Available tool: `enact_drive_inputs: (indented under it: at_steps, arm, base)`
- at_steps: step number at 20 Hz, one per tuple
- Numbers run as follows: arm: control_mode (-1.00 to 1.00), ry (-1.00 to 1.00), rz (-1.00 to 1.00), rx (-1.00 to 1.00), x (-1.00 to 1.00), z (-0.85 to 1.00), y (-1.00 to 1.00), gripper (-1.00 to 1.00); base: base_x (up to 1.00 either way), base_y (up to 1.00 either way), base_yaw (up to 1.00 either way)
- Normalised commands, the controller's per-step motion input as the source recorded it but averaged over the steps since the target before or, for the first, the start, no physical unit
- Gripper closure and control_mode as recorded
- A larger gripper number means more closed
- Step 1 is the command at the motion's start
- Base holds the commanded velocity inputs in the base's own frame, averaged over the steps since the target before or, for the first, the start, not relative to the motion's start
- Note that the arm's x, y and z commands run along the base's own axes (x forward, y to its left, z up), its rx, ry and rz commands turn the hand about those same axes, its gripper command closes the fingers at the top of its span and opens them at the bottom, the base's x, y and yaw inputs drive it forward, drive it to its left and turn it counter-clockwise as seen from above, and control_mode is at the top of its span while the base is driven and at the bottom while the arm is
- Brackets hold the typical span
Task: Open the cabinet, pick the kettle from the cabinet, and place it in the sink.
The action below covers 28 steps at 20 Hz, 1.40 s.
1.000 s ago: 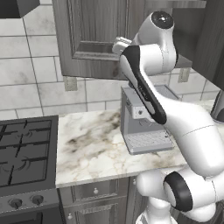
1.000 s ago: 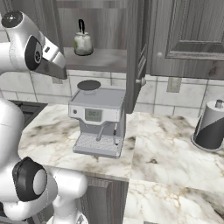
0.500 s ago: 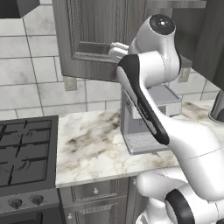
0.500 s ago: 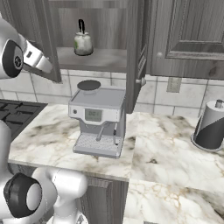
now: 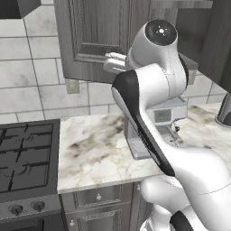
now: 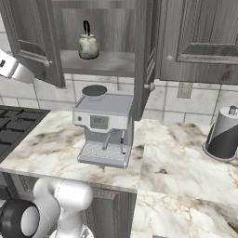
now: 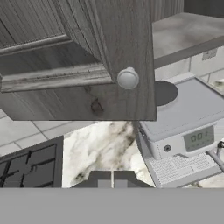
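1. The cabinet stands with both doors swung open; the kettle sits upright on its shelf, above the coffee machine.
2. In the hand view, the end effector has its fingertips pressed together, gripping nothing, below the door's round knob.
3. The coffee machine's small display shows the digits 001.
4. A dark canister stands on the marble surface; a stove lies to the left.

Marble counter bearing coffee machine and dark canister, cabinet shelf carrying kettle
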Motion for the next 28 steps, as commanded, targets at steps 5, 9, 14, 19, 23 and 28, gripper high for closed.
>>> enact_drive_inputs:
  at_steps: [5,9,14,19,23,28]
  arm:
    - [-1.00,0.00,0.00,-0.05,-0.30,0.06,-0.18,-1.00]
    - [-1.00,0.00,0.00,-0.02,-0.09,0.05,-0.40,-1.00]
    - [-1.00,0.03,0.00,0.00,0.00,0.04,-0.52,-1.00]
    - [-1.00,0.04,0.00,0.01,0.01,0.04,-0.58,-1.00]
    - [-1.00,0.07,0.00,0.00,0.19,0.06,-0.39,-1.00]
    - [-1.00,0.02,0.00,0.08,0.21,0.06,-0.33,-1.00]
  base:
    - [0.00,0.00,0.00]
    - [0.00,0.00,0.00]
    - [0.00,0.00,0.00]
    - [0.00,0.00,0.00]
    - [0.00,0.00,0.00]
    - [0.00,0.00,0.00]
